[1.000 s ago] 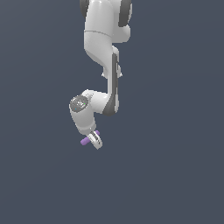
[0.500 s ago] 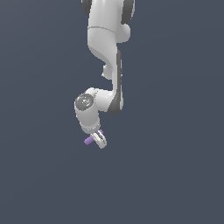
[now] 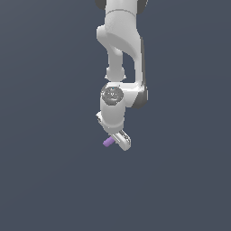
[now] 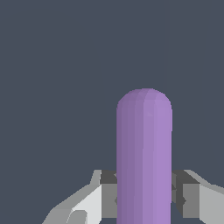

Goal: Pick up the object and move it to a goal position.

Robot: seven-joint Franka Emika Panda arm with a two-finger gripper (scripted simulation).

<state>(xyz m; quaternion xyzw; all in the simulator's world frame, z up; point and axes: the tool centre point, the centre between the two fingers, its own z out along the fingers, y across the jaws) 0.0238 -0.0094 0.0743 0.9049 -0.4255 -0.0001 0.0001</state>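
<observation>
And the white Franka arm's gripper [image 3: 118, 140] has the small light-purple cylindrical stick [image 3: 108, 142] pinched between its fingers, jaws drawn in tight against both sides of it. The wrist view confirms it: the smooth purple stick [image 4: 144, 157] stands right between the grey finger pads [image 4: 109, 188], pads pressing on either flank, its rounded end jutting well out past the fingertips.

What's changed? Over the last second the whole wrist has swung across toward the exterior view's right, and the hand has rolled with it. A second ago the stick sat tucked under the gripper, further toward the exterior view's left; now it pokes out from the gripper's side nearest the exterior view's left, angled slightly downward, with the white forearm [image 3: 122, 45] stacked almost straight above. The stick has travelled with the hand the whole way and shows no sign of slipping.

No worktop edge shows here, only flat dark grey all around, so I cannot say whether the stick is clear of any surface or how high it rides. No goal marker shows in either view.

My read: the pick is done and this is the carry phase, the arm ferrying its load toward the goal. With so much of the stick hanging out beyond the pads, the risk is that it pivots in the grip if the wrist turns sharply, so a steady transit looks like the smart call.
</observation>
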